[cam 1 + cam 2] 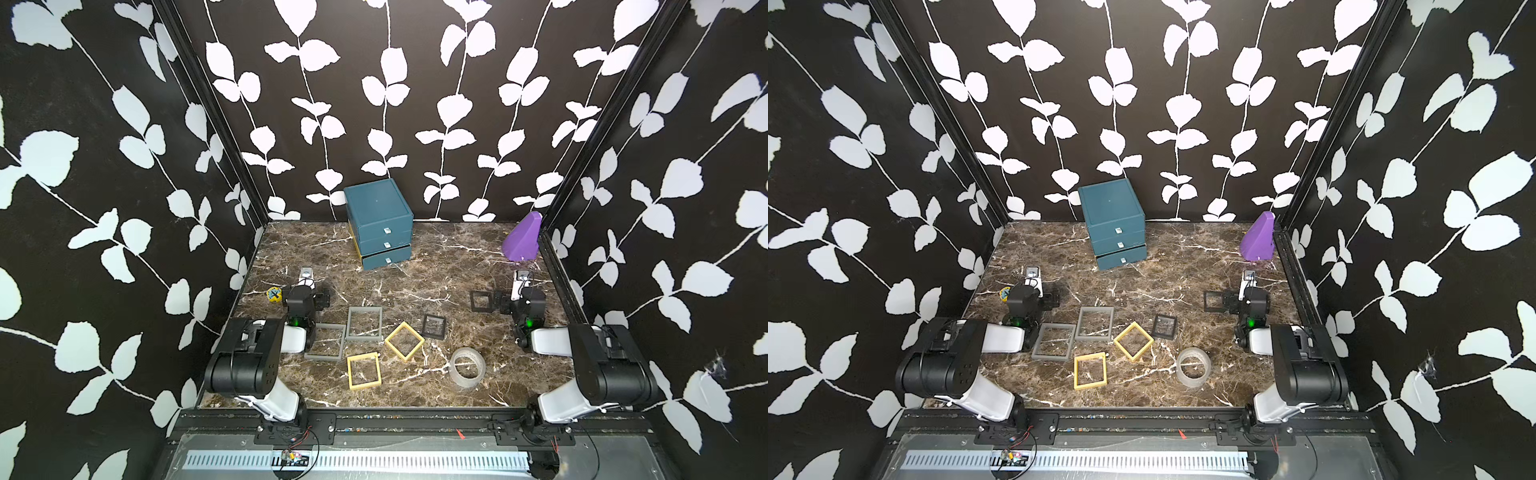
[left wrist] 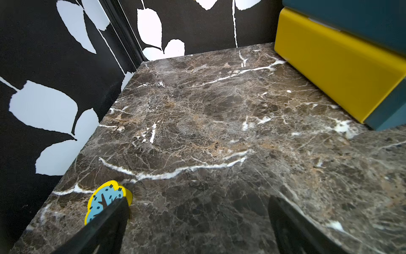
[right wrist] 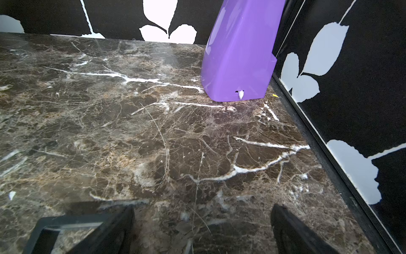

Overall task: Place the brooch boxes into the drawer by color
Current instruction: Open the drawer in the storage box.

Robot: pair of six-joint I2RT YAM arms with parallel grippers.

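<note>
Both wide open, empty: left end effector (image 2: 198, 206), right end effector (image 3: 202, 211), low over the tabletop (image 1: 415, 270). No sorting done yet, apparently: boxes flat near the front, including a grey box (image 1: 365, 324), a yellow box (image 1: 404, 340), a black box (image 1: 434, 327); chest (image 1: 379, 226) against the back wall, bottom drawer looking slightly pulled out. Best to open first: pinch one knob (image 1: 387, 230) squarely, pull straight, brace the chest with the free arm against sliding. Only in the top views: knobs and all six boxes together. Only from the left wrist: the chest's yellow side (image 2: 338, 66), close. From the right wrist: a second black box (image 3: 66, 226) just beside one finger (image 3: 107, 232), plus a purple wedge (image 3: 239, 55).
</note>
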